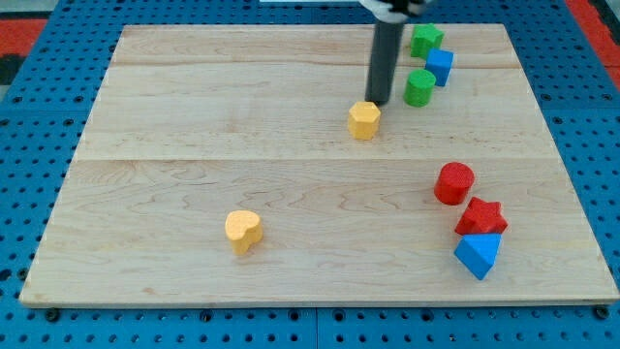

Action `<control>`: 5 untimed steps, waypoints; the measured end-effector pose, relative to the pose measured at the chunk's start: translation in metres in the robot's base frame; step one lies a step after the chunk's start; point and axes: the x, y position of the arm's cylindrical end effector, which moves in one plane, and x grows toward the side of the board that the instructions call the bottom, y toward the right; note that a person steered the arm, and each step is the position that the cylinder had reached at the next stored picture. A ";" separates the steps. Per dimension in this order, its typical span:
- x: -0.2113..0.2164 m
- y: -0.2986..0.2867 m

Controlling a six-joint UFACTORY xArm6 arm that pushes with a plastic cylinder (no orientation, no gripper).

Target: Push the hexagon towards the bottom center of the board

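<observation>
Eight small coloured blocks on one pale wooden board (194, 155), listed from the view's bottom to its top. Blue: two. Red: two. Yellow: two. Green: two. Nearest the view's bottom at the right, one blue wedge-like block (478, 254), touching one red star-shaped block (481, 216) just above it; one red cylinder (453, 183) just beside the star, toward the view's top left. At bottom left of centre, one yellow heart-shaped block (243, 231), well apart from all others. Near the board's centre, slightly toward the top, one yellow hexagon block (364, 119), the task's piece, standing alone. My tip (376, 103), the lower end of the straight dark rod, sits just beside the hexagon at its upper right edge, seemingly touching; it carries no jaws and holds nothing. Toward the top right, one green cylinder (419, 87), one blue block (440, 66) of unclear shape beside it, and one green star-like block (425, 39) farthest up. The board rests on a blue perforated surface (29, 145); red patches show at both top corners.
</observation>
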 end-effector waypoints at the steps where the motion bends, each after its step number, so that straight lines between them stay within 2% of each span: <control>1: 0.042 -0.013; 2: 0.088 -0.013; 3: 0.053 0.026; 4: 0.103 0.015; 5: 0.136 -0.052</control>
